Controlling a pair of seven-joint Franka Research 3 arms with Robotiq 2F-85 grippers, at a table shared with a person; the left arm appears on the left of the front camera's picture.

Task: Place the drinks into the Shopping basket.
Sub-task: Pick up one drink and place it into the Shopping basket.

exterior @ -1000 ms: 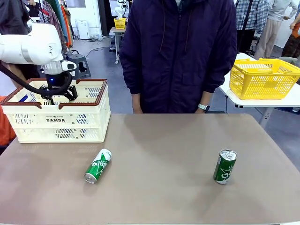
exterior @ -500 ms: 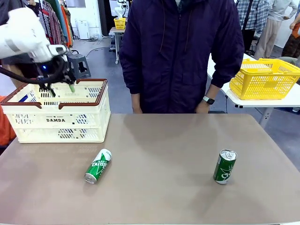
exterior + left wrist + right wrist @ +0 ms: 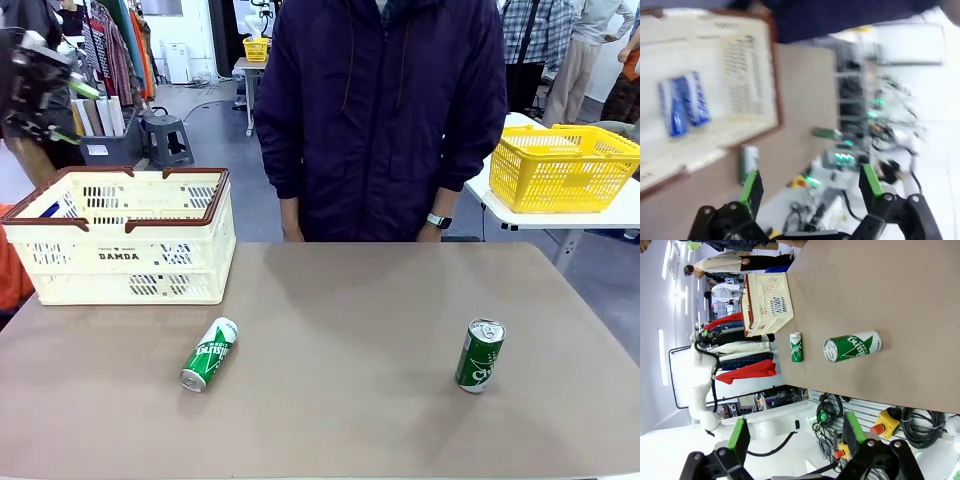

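The cream-white Shopping basket point(image 3: 120, 262) with a brown rim stands at the table's far left. In the left wrist view, two blue cans point(image 3: 682, 102) lie side by side on the floor of the Shopping basket point(image 3: 747, 75). A green can point(image 3: 208, 354) lies on its side just in front of the basket. Another green can point(image 3: 481, 355) stands upright at the right. My left gripper point(image 3: 72, 112) hangs open and empty high above the basket's left end, blurred. My right gripper point(image 3: 795, 435) is open and empty, off the table's near edge, with the upright can point(image 3: 852, 346) ahead of it.
A person in a dark jacket point(image 3: 385, 110) stands at the far edge, hands down by the table. A bright yellow mesh basket point(image 3: 560, 165) sits on a separate table at the back right. Bare table top point(image 3: 340, 330) lies between the two green cans.
My left gripper has risen out of the basket and swung up and to the left, empty and open. The cans on the table have not moved.
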